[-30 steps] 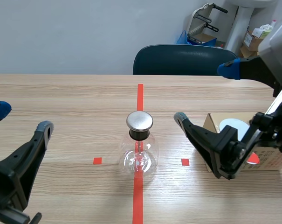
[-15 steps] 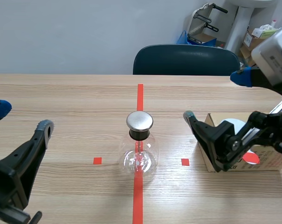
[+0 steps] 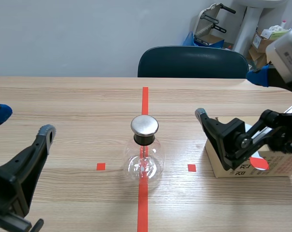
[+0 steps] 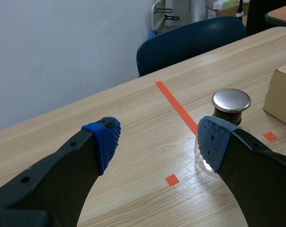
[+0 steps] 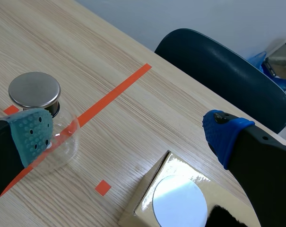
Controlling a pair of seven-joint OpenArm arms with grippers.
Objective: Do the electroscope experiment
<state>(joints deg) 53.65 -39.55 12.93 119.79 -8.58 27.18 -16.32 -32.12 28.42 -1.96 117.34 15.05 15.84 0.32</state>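
- The glass electroscope flask (image 3: 145, 157), with its round metal cap (image 3: 145, 125), stands upright on the red tape line at the middle of the table (image 3: 68, 101).
- The left gripper (image 3: 22, 123) hangs well above the table to the flask's left, fingers wide apart, holding nothing.
- The right gripper (image 3: 229, 95) is likewise spread and empty, above a cardboard box (image 3: 281, 164) to the flask's right.
- A white disc (image 5: 179, 203) lies on the box.

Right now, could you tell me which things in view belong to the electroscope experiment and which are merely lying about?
For the job: the electroscope on the red line; probably the cardboard box, with its white disc.
Lying about: the blue chair across the table; the boxes in the far corner.
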